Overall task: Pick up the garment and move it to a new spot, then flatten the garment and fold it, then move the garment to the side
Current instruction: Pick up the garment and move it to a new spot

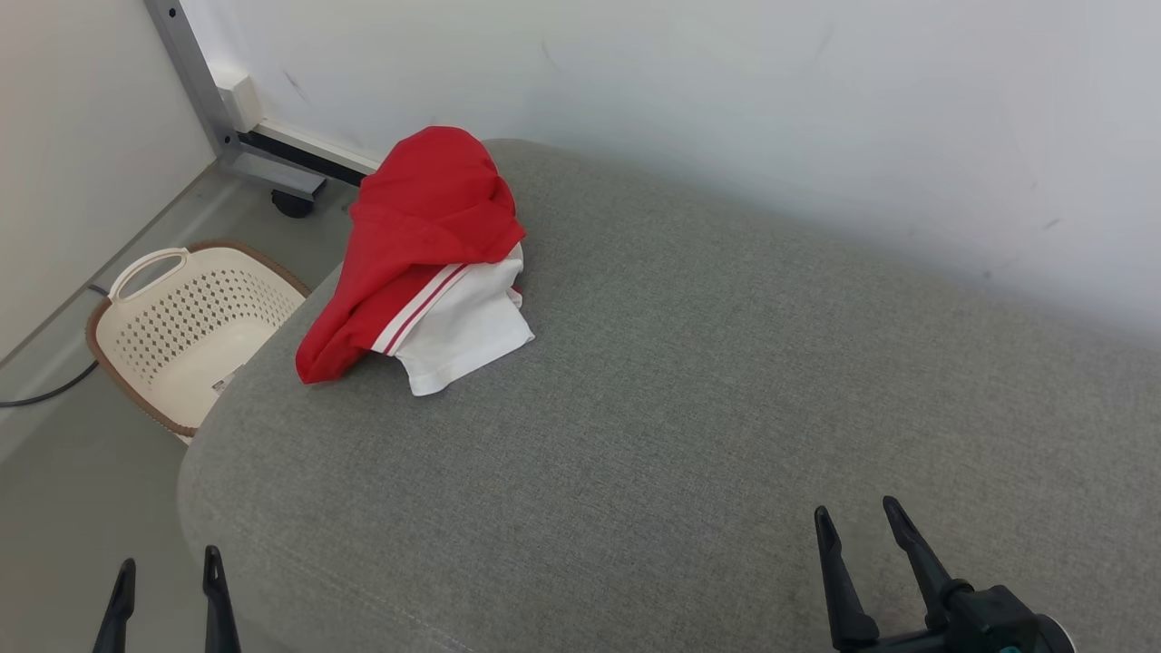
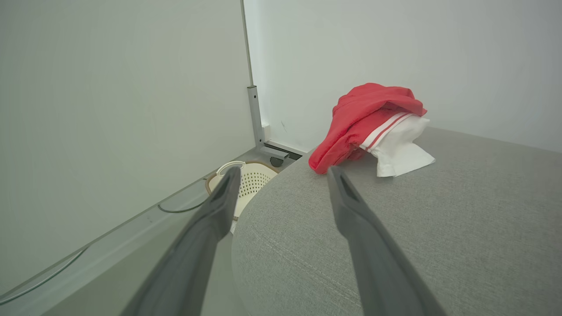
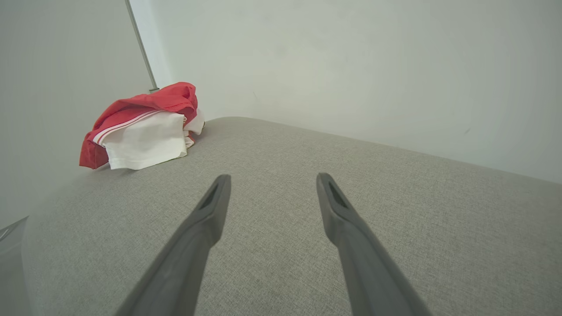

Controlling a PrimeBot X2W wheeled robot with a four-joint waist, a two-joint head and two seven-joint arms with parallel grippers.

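A red and white garment (image 1: 426,263) lies crumpled in a heap at the far left end of a grey upholstered surface (image 1: 689,390). It has red and white stripes where the two colours meet. The left wrist view has the garment (image 2: 373,127) ahead and to the right; the right wrist view has the garment (image 3: 140,127) far ahead on the left. My left gripper (image 1: 168,571) is open at the lower left, off the near left edge of the surface. Over the near right part of the surface my right gripper (image 1: 857,521) is open too. Neither touches the garment.
A cream perforated basket (image 1: 186,326) with a brown rim stands on the floor left of the surface. A metal frame on a castor (image 1: 292,203) and a dark cable (image 1: 45,390) are on the floor near the wall. White walls close the back and left.
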